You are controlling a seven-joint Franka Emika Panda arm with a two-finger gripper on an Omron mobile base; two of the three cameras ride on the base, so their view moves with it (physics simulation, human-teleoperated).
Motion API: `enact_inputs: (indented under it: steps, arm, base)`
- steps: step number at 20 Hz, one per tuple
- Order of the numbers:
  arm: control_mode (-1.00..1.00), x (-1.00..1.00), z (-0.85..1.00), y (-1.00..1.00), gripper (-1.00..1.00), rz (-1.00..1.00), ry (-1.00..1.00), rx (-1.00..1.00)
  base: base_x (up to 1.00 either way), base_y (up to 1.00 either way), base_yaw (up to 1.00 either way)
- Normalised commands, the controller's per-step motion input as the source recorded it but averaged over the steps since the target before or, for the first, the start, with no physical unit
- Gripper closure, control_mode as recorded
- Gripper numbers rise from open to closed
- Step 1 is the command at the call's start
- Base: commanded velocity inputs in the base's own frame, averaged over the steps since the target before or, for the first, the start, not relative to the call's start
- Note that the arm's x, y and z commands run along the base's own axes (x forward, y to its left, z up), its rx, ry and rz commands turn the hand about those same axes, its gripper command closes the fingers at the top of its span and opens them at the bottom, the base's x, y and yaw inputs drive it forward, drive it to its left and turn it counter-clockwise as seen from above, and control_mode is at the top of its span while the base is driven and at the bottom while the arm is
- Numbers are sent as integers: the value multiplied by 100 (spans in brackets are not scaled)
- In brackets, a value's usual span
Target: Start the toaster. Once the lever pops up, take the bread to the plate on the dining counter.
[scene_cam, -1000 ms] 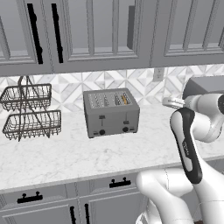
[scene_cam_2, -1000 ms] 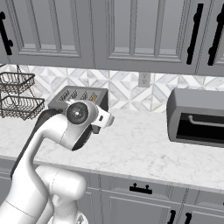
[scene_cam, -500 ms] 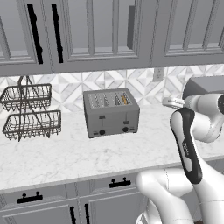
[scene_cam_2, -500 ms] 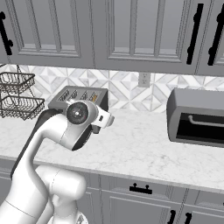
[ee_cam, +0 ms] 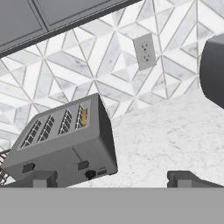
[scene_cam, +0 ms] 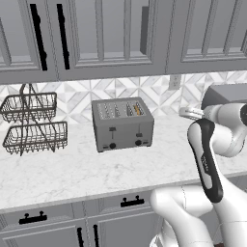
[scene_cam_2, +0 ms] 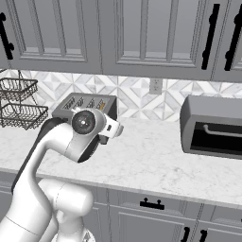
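Observation:
The brushed-grey toaster (scene_cam: 123, 125) stands on the marble counter against the tiled wall, with its left black lever (scene_cam: 113, 130) up near the top of its slot and its right one down at the bottom. The bread (scene_cam: 137, 110) stands in the rightmost slot, and its golden edge shows in the hand view as bread (ee_cam: 84, 117) inside the toaster (ee_cam: 65, 144). My gripper (ee_cam: 114, 179) is open and empty. It hovers to the right of the toaster, apart from it, looking at its front corner. The plate and the dining counter are out of view.
A two-tier black wire basket (scene_cam: 31, 123) stands left of the toaster. The dark-grey oven (scene_cam_2: 212, 125) sits on the counter to the right. A wall outlet (ee_cam: 144, 51) is on the backsplash, and grey upper cabinets (scene_cam: 120, 34) hang overhead.

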Motion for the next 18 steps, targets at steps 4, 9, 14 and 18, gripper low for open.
enact_inputs:
  steps: [4,9,14,18]
  arm:
    - [-100,0,0,0,-100,0,0,0]
    - [-100,0,0,0,-100,0,0,0]
    - [-100,0,0,0,-100,0,0,0]
    - [-100,0,0,0,-100,0,0,0]
  base:
    - [0,0,0]
    - [0,0,0]
    - [0,0,0]
    - [0,0,0]
